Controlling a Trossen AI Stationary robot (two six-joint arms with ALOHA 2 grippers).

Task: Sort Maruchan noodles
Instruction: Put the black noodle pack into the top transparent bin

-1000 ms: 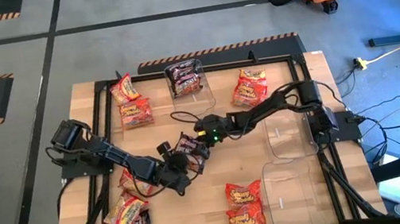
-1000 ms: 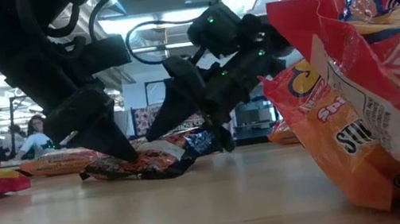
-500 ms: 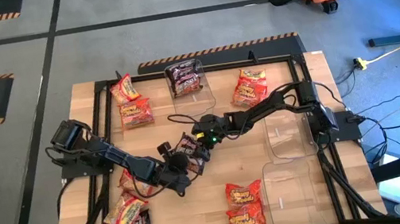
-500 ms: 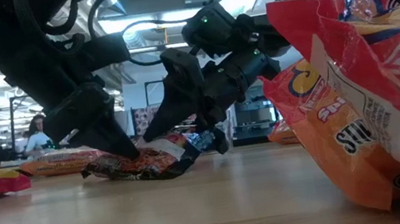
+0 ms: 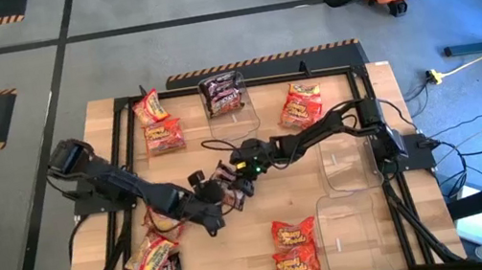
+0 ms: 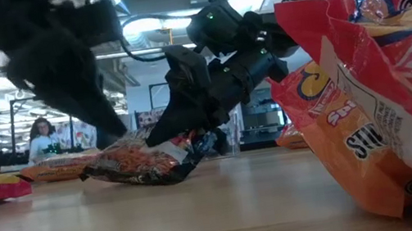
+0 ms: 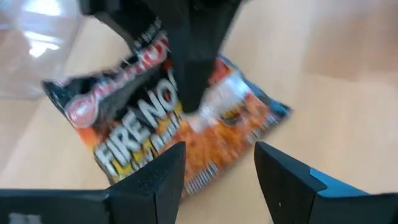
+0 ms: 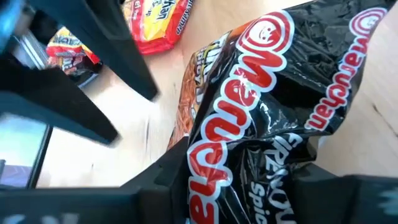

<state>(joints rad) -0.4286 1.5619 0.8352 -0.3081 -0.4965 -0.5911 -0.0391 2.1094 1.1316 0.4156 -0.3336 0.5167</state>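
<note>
A dark Maruchan noodle packet (image 5: 225, 174) lies mid-table, flat side down. My right gripper (image 5: 236, 179) reaches in from the table's right and is shut on it; the crumpled black film fills the right wrist view (image 8: 273, 106). My left gripper (image 5: 208, 208) stands open at the packet's near-left end (image 7: 155, 124), its fingers (image 7: 155, 180) apart and just short of the packet. Red-orange packets (image 5: 164, 136) (image 5: 293, 233) lie scattered around. Another dark packet (image 5: 222, 94) sits in a clear bin at the back. My right gripper pinches the dark packet's bunched right-hand part (image 8: 249, 155) between its two fingers (image 8: 165, 180), slanting down from the table's right (image 6: 183, 127). The film is crumpled up between them. The packet's underside (image 6: 141, 175) rests on the table. My left gripper: whether its fingertips touch the packet I cannot tell.
Two clear bins (image 5: 342, 162) (image 5: 347, 225) stand at the right. More red-orange packets lie at the back left (image 5: 151, 106), back right (image 5: 299, 103), near left (image 5: 152, 260) and near middle (image 5: 295, 264). One orange packet (image 6: 384, 87) sits close before the low camera.
My right gripper has shut on the dark packet and crumpled its film. My left gripper has lifted off the packet's left end, where its finger had been pressing, staying open. The packet's left end has risen a little.
</note>
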